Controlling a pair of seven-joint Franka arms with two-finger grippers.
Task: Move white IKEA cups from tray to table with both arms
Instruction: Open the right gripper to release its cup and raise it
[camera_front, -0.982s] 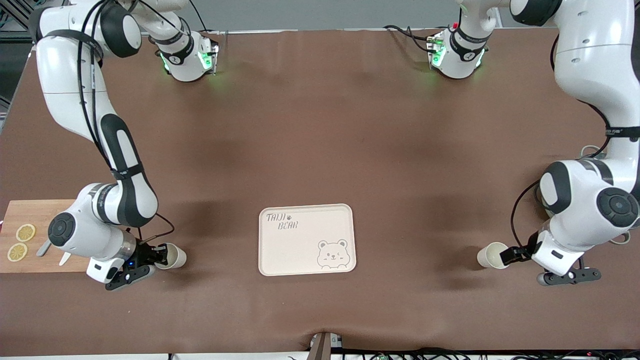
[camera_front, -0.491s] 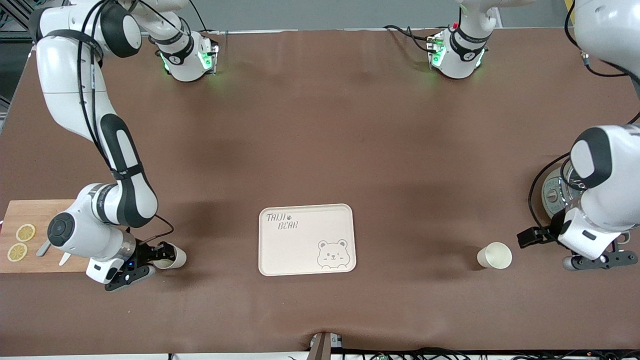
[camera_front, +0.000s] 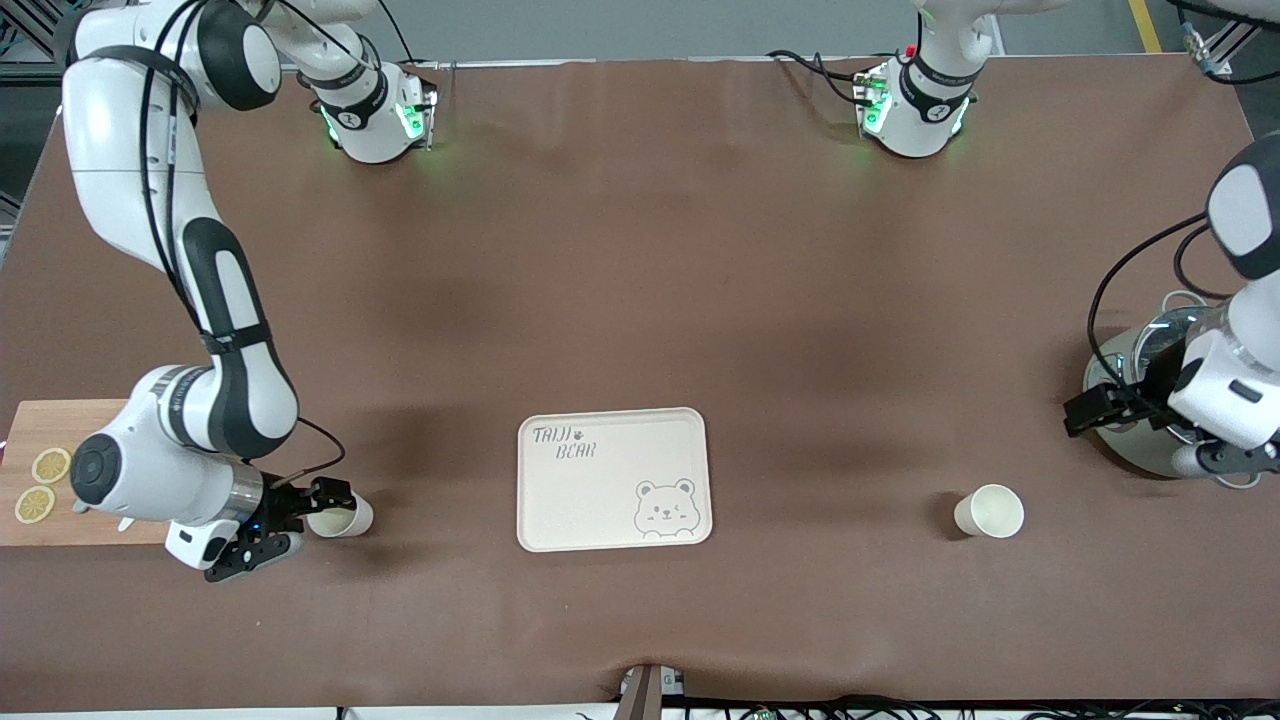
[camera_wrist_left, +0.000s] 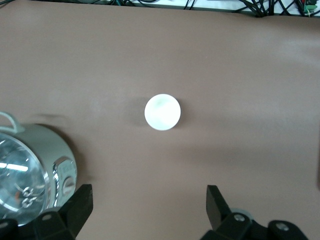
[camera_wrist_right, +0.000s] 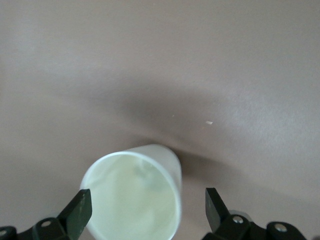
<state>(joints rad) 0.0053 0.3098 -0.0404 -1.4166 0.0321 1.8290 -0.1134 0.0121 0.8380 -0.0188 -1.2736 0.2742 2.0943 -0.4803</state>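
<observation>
**Inspector:** State the position of both cups relative to the tray (camera_front: 612, 478).

**Operator:** The tray is bare. One white IKEA cup (camera_front: 342, 516) stands on the brown table (camera_front: 640, 300) toward the right arm's end, well apart from the tray and just beside the wooden cutting board (camera_front: 60, 470). The other cup (camera_front: 990, 511) stands upright toward the left arm's end, also well apart from the tray.

**Inspector:** Your grippers?

**Operator:** My right gripper (camera_front: 318, 505) is low at its cup, fingers spread, one on each side of the rim; the right wrist view shows the cup (camera_wrist_right: 134, 195) between them right up against the left-hand finger, with a gap only on the right, so nothing is pinched. My left gripper (camera_front: 1098, 410) is spread and empty, up over the metal kettle (camera_front: 1140, 400), well clear of its cup.

**Inspector:** Hazards from here?

**Operator:** The main one, in my judgement, is at the right cup. It is light and free-standing, and my fingers bracket it closely. If I pull away sideways instead of straight up, a finger could catch the rim and tip or drag it toward the cutting board with its lemon slices (camera_front: 42, 484).

**Inspector:** And the left side?

**Operator:** Lesser risk. The kettle (camera_wrist_left: 27, 172) sits right under my left gripper; dropping or swinging low could knock it. Its cup (camera_wrist_left: 162, 112) looks safe unless I sweep back across it.
</observation>
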